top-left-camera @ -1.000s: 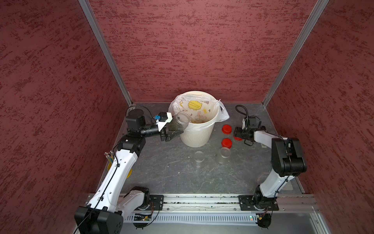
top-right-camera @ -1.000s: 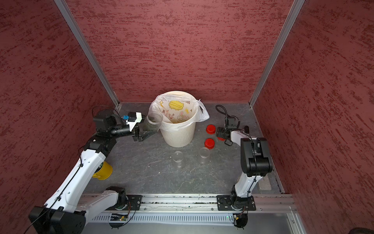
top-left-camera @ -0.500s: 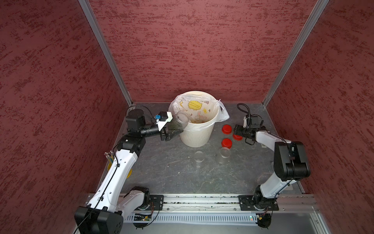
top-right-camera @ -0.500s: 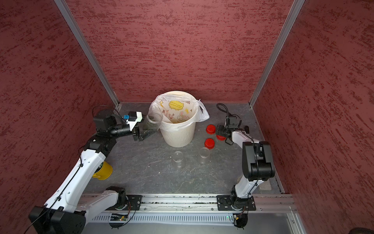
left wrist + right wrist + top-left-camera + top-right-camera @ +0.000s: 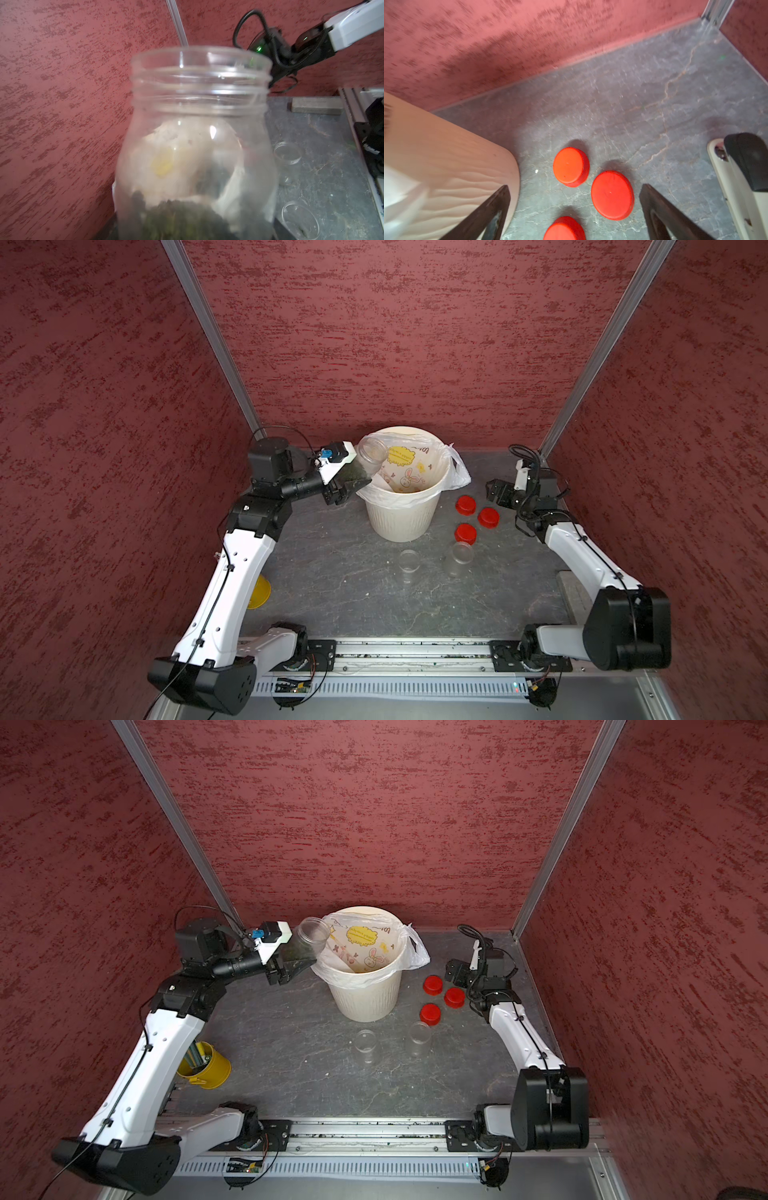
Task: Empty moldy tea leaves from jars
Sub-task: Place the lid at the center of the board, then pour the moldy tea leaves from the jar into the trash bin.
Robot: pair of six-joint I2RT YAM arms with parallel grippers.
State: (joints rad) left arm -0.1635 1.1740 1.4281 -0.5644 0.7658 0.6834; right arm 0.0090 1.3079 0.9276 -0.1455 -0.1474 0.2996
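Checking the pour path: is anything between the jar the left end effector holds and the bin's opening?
Nothing visible. The clear uncapped jar in the left end effector tilts at the rim of the cream ribbed bag-lined bin, its mouth open.

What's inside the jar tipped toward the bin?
Dark tea leaves sit low in the jar; its neck is clear. The left end effector hides its base, so the amount is unclear.

Clear glossy plastic jar (image 5: 195, 124) (ribbed matt bin (image 5: 403, 518))
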